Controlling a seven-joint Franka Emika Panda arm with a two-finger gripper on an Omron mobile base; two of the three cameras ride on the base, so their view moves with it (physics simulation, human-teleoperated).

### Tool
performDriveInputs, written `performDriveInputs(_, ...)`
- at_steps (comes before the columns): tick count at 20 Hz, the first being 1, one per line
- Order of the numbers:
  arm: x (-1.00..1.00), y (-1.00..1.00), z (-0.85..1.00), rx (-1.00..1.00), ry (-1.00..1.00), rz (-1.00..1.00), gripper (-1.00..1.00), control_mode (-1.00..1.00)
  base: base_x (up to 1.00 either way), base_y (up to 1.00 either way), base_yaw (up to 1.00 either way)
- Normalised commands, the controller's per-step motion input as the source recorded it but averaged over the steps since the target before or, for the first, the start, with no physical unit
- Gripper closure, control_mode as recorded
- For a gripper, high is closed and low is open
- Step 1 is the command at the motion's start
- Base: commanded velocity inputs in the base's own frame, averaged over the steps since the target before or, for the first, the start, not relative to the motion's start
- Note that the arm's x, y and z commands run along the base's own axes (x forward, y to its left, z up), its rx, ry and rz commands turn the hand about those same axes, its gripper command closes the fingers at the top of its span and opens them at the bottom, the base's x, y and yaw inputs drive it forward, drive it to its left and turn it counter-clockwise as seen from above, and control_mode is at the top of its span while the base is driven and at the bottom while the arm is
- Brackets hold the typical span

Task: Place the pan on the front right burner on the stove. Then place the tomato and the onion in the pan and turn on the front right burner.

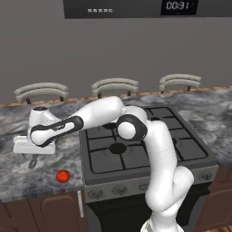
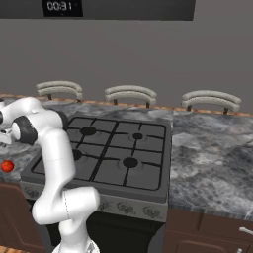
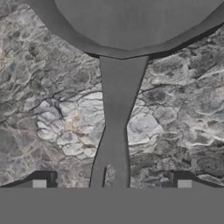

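Grey marbled stone covers the counter (image 1: 27,181) on both sides of the stove (image 1: 136,149), with dark wood cabinet fronts underneath and a plain grey wall behind. Three pale curved chair backs (image 1: 115,86) poke up past the far edge of the counter, and a dark appliance with a clock display (image 1: 179,5) hangs above the range.

The arm is stretched way out to the left of the stove, hand hanging over the counter. In the hand view the gripper (image 3: 111,183) is spread wide, one dark fingertip on each side of the pan's straight handle, not touching it as far as I can see. The pan (image 3: 127,26) sits flat on the stone, round bowl at the top of that view and the handle running down between the fingers.

The tomato (image 1: 63,176) is on the counter near the front edge, just left of the stove and apart from the hand. The front right burner (image 2: 130,162) has nothing on it, and the grates are bare. Row of knobs (image 1: 120,189) along the stove front. Can't spot the onion clearly.
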Motion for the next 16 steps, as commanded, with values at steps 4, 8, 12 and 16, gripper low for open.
performDriveInputs(4,0.0,0.37,-0.01,0.0,0.01,0.0,-1.0,-1.0,0.0,0.0,0.0)
performDriveInputs(8,0.01,0.13,-0.15,0.0,0.0,0.0,-1.0,-1.0,0.0,0.0,0.0)
performDriveInputs(12,0.03,0.0,-0.15,0.0,0.0,0.0,-1.0,-1.0,0.0,0.0,0.0)
performDriveInputs(16,0.0,0.0,-0.05,0.0,0.0,0.0,-1.0,-1.0,0.0,0.0,0.0)
